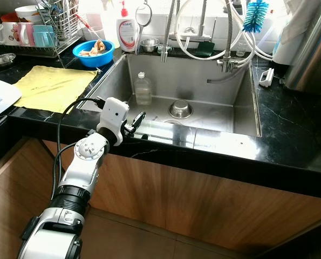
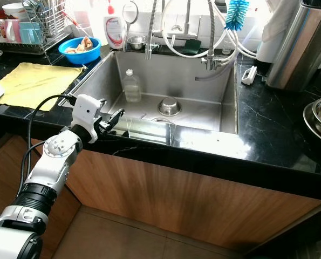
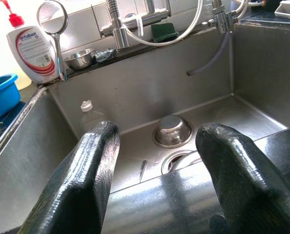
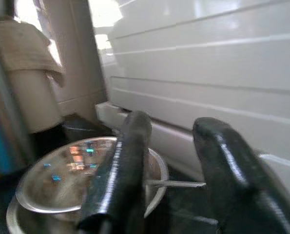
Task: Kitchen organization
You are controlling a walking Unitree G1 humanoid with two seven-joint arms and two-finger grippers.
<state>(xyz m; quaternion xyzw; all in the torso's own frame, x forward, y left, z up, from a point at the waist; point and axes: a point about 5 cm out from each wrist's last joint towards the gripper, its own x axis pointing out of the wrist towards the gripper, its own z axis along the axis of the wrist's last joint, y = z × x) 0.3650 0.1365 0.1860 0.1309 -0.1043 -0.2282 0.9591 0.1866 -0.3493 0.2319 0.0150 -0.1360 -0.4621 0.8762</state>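
Observation:
My left gripper (image 1: 138, 122) hovers at the front rim of the steel sink (image 1: 241, 116), open with nothing between its fingers (image 3: 88, 175). Past them in the sink lie an upturned small steel bowl (image 1: 180, 109) by the drain and a clear plastic bottle (image 1: 142, 89) standing at the left wall. In the right wrist view, my right gripper (image 4: 169, 146) is open just above a steel bowl (image 4: 62, 180) beside a white panelled wall. That stack of steel bowls (image 2: 319, 116) sits on the black counter at the far right.
Left of the sink are a yellow cloth (image 1: 55, 86), a blue bowl with scraps (image 1: 93, 52), a dish rack with cups (image 1: 39, 32) and a soap bottle (image 1: 127, 32). A green sponge (image 1: 205, 49) and faucet hoses line the back. A tall steel vessel (image 1: 311, 48) stands right.

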